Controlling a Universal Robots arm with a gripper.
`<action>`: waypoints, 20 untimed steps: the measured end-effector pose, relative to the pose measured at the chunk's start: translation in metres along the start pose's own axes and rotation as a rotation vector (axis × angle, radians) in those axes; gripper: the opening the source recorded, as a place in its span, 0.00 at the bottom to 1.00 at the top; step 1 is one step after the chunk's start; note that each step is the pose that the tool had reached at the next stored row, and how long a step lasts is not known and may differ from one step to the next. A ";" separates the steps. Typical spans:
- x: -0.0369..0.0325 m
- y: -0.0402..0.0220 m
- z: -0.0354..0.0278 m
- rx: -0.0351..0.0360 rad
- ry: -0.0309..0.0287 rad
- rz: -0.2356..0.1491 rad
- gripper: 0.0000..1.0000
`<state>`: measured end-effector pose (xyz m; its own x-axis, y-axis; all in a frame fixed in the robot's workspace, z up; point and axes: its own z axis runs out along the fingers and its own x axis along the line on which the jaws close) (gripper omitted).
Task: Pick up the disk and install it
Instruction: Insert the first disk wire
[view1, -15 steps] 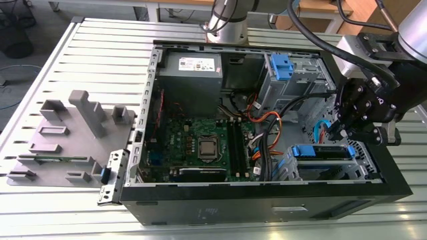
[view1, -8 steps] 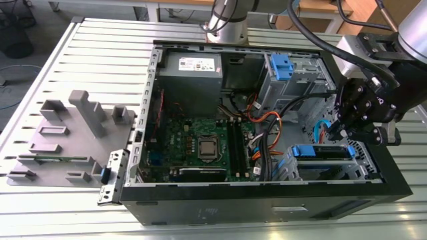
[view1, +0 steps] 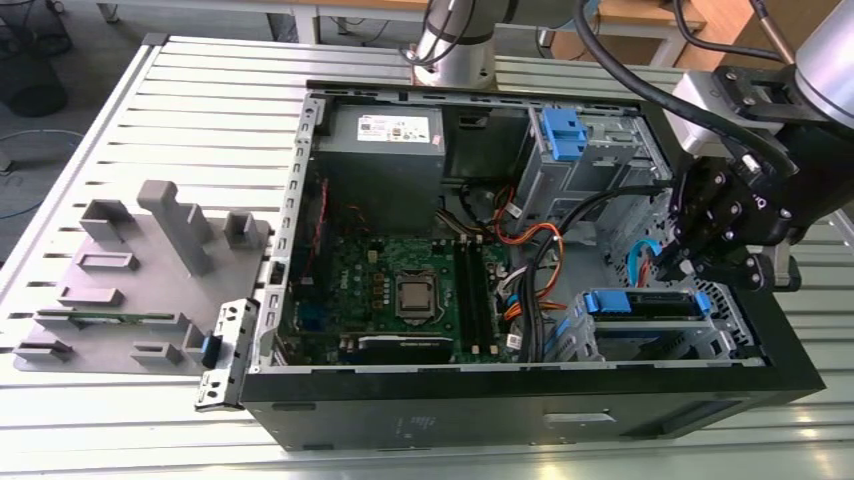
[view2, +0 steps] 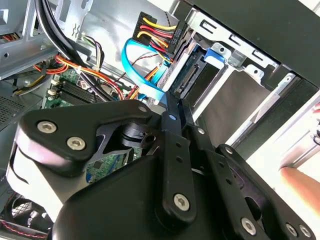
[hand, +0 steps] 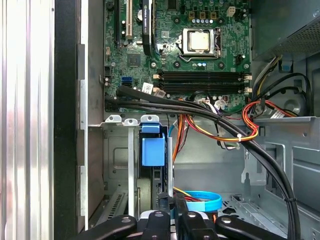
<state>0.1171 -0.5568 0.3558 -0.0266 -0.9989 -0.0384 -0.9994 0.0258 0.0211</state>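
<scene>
Tool (view1: 694, 262): black, fingers pressed together and empty in both wrist views, poised inside the open computer case (view1: 534, 420) just above the drive cage (view1: 667, 335) at the exterior view's right. Disk (hand: 152, 150): seated edge-on in that cage, blue bracket showing. Adjacent: blue data cable (hand: 202, 200), black cable bundle (hand: 200, 111), motherboard (view1: 407, 290). Case rests on slatted metal counter (view1: 200, 110).

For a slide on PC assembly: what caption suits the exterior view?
Arm's pincer poised over the drive cage of an open computer case, beside the blue-bracketed disk.
</scene>
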 end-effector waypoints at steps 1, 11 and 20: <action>0.0002 0.0004 0.0003 0.0007 -0.0002 0.000 0.16; 0.0039 0.0041 0.0061 0.0227 -0.0039 -0.003 0.16; 0.0055 0.0054 0.0131 0.0263 -0.0058 -0.007 0.16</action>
<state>0.1113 -0.5617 0.3426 -0.0200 -0.9988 -0.0442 -0.9998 0.0203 -0.0054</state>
